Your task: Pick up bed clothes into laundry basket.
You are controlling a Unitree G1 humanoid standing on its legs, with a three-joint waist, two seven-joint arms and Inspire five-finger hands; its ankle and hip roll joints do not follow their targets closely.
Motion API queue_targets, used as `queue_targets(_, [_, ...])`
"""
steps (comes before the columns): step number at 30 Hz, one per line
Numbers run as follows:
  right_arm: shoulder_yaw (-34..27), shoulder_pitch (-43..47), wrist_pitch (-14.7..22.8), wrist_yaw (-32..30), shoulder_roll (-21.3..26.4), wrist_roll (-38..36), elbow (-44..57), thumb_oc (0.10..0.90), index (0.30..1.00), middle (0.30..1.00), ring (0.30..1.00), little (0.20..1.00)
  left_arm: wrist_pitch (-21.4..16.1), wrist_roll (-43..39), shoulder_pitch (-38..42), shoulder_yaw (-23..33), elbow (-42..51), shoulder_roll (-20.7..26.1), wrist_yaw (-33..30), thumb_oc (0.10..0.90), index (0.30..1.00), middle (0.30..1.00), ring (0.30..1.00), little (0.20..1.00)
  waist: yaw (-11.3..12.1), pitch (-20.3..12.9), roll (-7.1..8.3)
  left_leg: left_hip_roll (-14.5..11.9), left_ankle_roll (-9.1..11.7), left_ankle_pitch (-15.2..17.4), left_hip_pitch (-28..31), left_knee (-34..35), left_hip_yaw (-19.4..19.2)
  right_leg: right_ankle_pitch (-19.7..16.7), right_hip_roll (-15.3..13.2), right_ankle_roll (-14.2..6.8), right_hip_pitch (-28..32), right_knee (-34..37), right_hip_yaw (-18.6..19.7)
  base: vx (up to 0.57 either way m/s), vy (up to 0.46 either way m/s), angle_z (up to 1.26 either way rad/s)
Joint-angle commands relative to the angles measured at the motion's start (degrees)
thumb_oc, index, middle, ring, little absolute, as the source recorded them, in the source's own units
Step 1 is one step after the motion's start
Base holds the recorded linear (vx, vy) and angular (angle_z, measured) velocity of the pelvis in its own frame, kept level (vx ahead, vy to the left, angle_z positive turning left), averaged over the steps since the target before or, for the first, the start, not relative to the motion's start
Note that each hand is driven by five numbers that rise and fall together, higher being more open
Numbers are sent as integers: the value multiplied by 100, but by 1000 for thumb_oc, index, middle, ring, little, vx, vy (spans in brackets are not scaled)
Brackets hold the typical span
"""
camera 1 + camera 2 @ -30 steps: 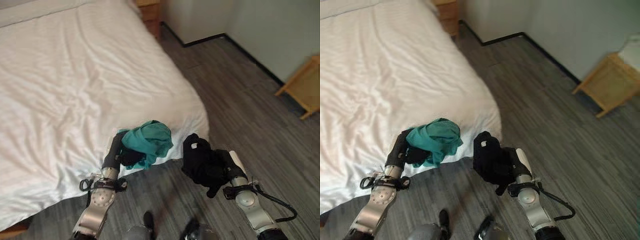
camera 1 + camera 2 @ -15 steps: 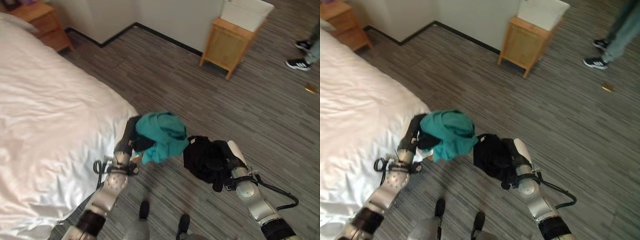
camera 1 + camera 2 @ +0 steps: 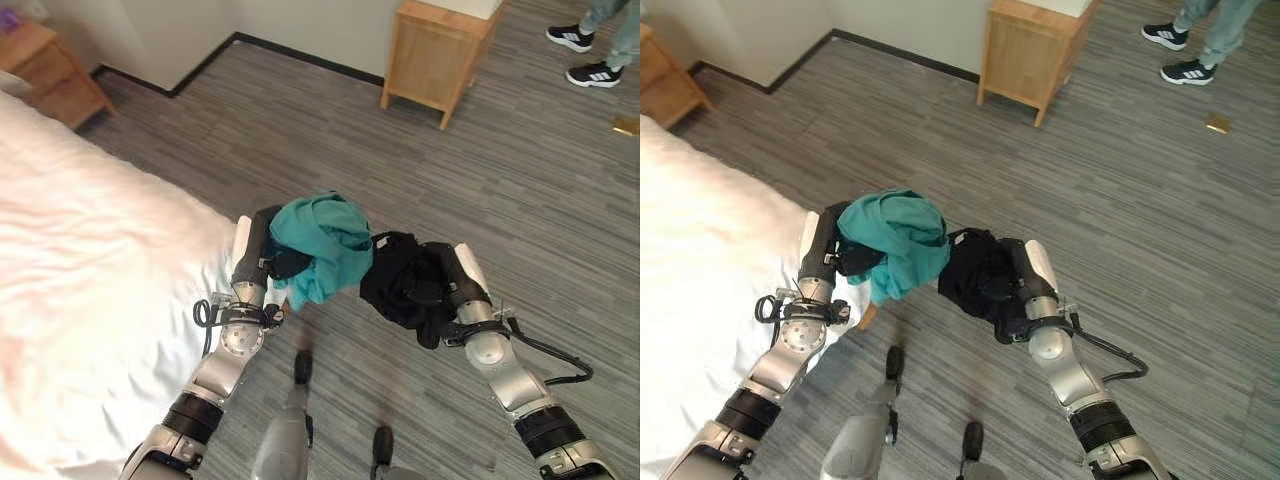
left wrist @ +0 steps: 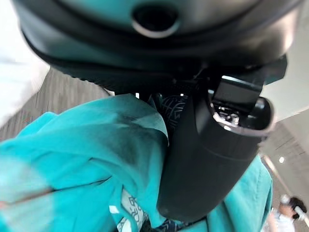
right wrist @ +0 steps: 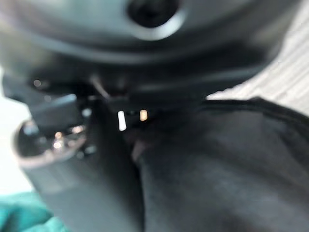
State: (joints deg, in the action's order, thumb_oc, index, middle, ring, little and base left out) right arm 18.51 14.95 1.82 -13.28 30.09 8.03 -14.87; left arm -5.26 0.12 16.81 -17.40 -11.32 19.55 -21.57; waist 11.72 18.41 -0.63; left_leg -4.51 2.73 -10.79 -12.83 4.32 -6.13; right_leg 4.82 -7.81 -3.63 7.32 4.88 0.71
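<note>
- Teal garment (image 3: 322,240): crumpled, bunched in the curled left hand (image 3: 283,263), draped over it and hanging loose below.
- Black garment (image 3: 398,278): wadded, clutched in the right hand (image 3: 432,290), touching the teal bundle beside it.

Teal cloth (image 3: 325,240), soft and matt, crumpled in loose folds, bunched in the dark, slightly glossy plastic left hand (image 3: 268,262). Black cloth (image 3: 400,280), matt, thick-looking, wadded in the right hand (image 3: 440,290) of the same dark plastic. White sheet (image 3: 90,300) on the bed, smooth with a faint sheen, lightly creased. Floor (image 3: 300,140) of grey wood-grain planks, matt and streaked. Cabinet (image 3: 435,45) of pale, smooth, unpainted-looking wood.
</note>
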Motion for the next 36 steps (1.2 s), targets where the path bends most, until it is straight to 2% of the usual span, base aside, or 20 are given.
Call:
queue_targets(1, [-246, 475, 522, -187, -304, 255, 723, 400, 300, 300, 300, 300, -506, 187, 476, 241, 544, 251, -110, 400, 300, 300, 300, 300, 90, -833, 414, 73, -79, 167, -97, -106, 32, -206, -334, -930, 904, -1118, -692, 403, 157, -29])
queue_targets(2, [-243, 436, 499, -183, -383, 267, 754, 400, 300, 300, 300, 300, -493, 117, 495, 202, 557, 329, -100, 400, 300, 300, 300, 300, 2, -765, 433, 106, -167, 253, 128, -155, 32, -775, -353, -1098, 626, -1740, -612, 434, 212, -12])
queue_targets(3, [-232, 399, 493, -145, -444, 317, 843, 400, 300, 300, 300, 300, -472, 115, 488, 173, 579, 385, -117, 400, 300, 300, 300, 300, -194, -685, 279, 8, -256, 443, 587, -65, 82, -1323, -247, -1137, 98, -2819, -531, 431, 212, 12])
queue_targets(6, [-216, 334, 484, -105, -522, 347, 921, 400, 300, 300, 300, 300, -457, 42, 533, 164, 559, 401, -124, 400, 300, 300, 300, 300, -426, -639, 122, -89, -301, 674, 1014, 68, 98, -1382, -200, -1117, -516, -3419, -860, 484, 214, 33])
queue_targets(7, [-205, 276, 478, -61, -539, 348, 995, 400, 300, 300, 300, 300, -455, 46, 551, 154, 541, 388, -122, 400, 300, 300, 300, 300, -595, -572, 101, -47, -310, 806, 1209, 68, 155, -1066, -117, -988, -842, -3527, -1075, 669, 244, 32])
queue_targets(8, [-195, 129, 497, 17, -543, 364, 1072, 400, 300, 300, 300, 300, -445, 80, 558, 151, 529, 384, -90, 400, 300, 300, 300, 300, -821, -485, 42, -14, -292, 996, 1553, 68, 199, -759, 58, -863, -1410, -3182, -1428, 502, 152, 10])
queue_targets(9, [-188, 120, 493, 21, -540, 365, 1082, 400, 300, 300, 300, 300, -445, 81, 550, 156, 527, 381, -90, 400, 300, 300, 300, 300, -866, -485, 30, -27, -279, 1039, 1574, 68, 241, -710, 64, -858, -1361, -3174, -1476, 532, 92, 18])
queue_targets(11, [-127, 27, 510, 66, -581, 392, 1123, 400, 300, 300, 300, 300, -421, 113, 505, 174, 489, 357, -39, 400, 300, 300, 300, 300, -1027, -535, 113, 28, -168, 1401, 1965, 68, 200, -469, 64, -654, -1520, -1927, -2008, 559, -25, 45])
queue_targets(12, [-2, -8, 510, 130, -638, 443, 1159, 400, 300, 300, 300, 300, -411, 192, 494, 186, 413, 328, 6, 400, 300, 300, 300, 300, -1088, -600, 219, 51, -44, 1657, 2274, 68, 135, -687, -8, -613, -1703, -873, -2410, 523, -50, 35])
queue_targets(15, [171, 9, 492, 191, -700, 585, 1233, 400, 300, 300, 300, 300, -417, 265, 498, 255, 344, 313, -39, 400, 300, 300, 300, 300, -1103, -649, 195, -97, 71, 1893, 2604, 68, 49, -1022, -37, -674, -1814, -350, -2696, 426, -35, 1])
queue_targets(17, [344, -2, 473, 289, -728, 674, 1246, 400, 300, 300, 300, 300, -477, 270, 498, 245, 278, 265, -33, 400, 300, 300, 300, 300, -1097, -783, 209, -191, 137, 1991, 2962, 68, 68, -1037, 51, -568, -1710, -228, -2564, 502, -16, 7])
queue_targets(20, [406, -2, 535, 276, -752, 579, 1161, 400, 300, 300, 300, 300, -538, 159, 312, 270, 327, 193, 34, 400, 300, 300, 300, 300, -1069, -912, 81, -639, 398, 1381, 2816, -1427, 85, -977, 324, -229, -1146, -137, -2533, 436, -95, -16])
queue_targets(22, [488, 122, 521, 241, -760, 515, 1135, 400, 300, 300, 300, 300, -577, -40, 260, 262, 338, 207, 62, 400, 300, 300, 300, 300, -877, -646, 274, -535, 370, 787, 1654, -3710, 587, -874, 352, 77, -761, -80, -2343, 278, -208, -29])
queue_targets(24, [585, 316, 506, 244, -729, 496, 1155, 400, 300, 300, 300, 300, -565, -93, 335, 229, 395, 209, 34, 400, 300, 300, 300, 300, -622, -472, 393, -295, 194, 1080, 888, -4568, 863, -712, 370, 146, -458, -4, -2087, 307, -17, -64])
queue_targets(26, [653, 410, 496, 280, -716, 398, 1193, 400, 300, 300, 300, 300, -541, -174, 406, 227, 428, 158, -53, 400, 300, 300, 300, 300, -410, -417, 462, -87, 123, 1299, 378, -4214, 924, -546, 309, 61, -284, 12, -1819, 341, 175, -125])
queue_targets(28, [706, 455, 544, 309, -710, 288, 1193, 400, 300, 300, 300, 300, -530, -169, 476, 247, 435, 112, -136, 400, 300, 300, 300, 300, -275, -441, 438, -30, 96, 1438, 269, -3172, 900, -368, 308, -48, -142, 12, -1605, 379, 243, -82])
queue_targets(29, [717, 447, 586, 313, -715, 262, 1190, 400, 300, 300, 300, 300, -536, -139, 480, 263, 445, 104, -153, 400, 300, 300, 300, 300, -199, -477, 341, 5, 95, 1384, 305, -2207, 920, -240, 401, -101, -31, 12, -1499, 418, 287, -83])
queue_targets(31, [751, 450, 641, 340, -681, 301, 1163, 400, 300, 300, 300, 300, -546, -113, 386, 292, 448, 72, -147, 400, 300, 300, 300, 300, -50, -618, 243, 217, 53, 814, 444, -760, 1085, -100, 534, -126, 188, 12, -1328, 468, 232, -90])
queue_targets(33, [728, 530, 632, 305, -626, 479, 1052, 400, 300, 300, 300, 300, -569, -81, 330, 267, 452, 80, -134, 400, 300, 300, 300, 300, 28, -654, 266, 287, 59, 543, 436, -544, 1057, 98, 569, -129, 538, -18, -1270, 428, 220, -87])
queue_targets(36, [708, 343, 605, 423, -717, 468, 1081, 400, 300, 300, 300, 300, -504, -122, 162, 379, 437, 127, -101, 400, 300, 300, 300, 300, 59, -749, 314, 334, -147, 574, 800, -366, 1002, 128, 505, -214, 383, -807, -1230, 210, 159, -69])
